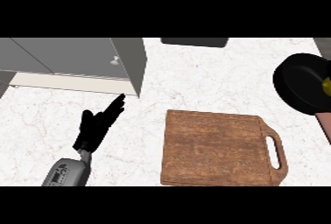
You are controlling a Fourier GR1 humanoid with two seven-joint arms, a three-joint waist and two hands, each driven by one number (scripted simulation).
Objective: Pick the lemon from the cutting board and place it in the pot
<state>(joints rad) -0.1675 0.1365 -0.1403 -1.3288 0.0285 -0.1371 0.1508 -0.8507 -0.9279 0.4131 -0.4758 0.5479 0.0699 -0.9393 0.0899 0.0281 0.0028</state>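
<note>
A yellow lemon (326, 85) lies inside the black pot (298, 85) at the right edge of the head view, partly cut off by the frame. The brown wooden cutting board (216, 148) lies at the lower middle with its handle to the right, and nothing rests on it. My left hand (97, 124) rests at the left with straight fingers pointing up and to the right, apart from the board. The right hand does not show.
A grey cabinet box (77, 59) with an open door stands at the upper left, close to my left fingertips. A dark slab (194, 42) lies at the top edge. The pot's reddish handle (323, 124) runs down at the right edge.
</note>
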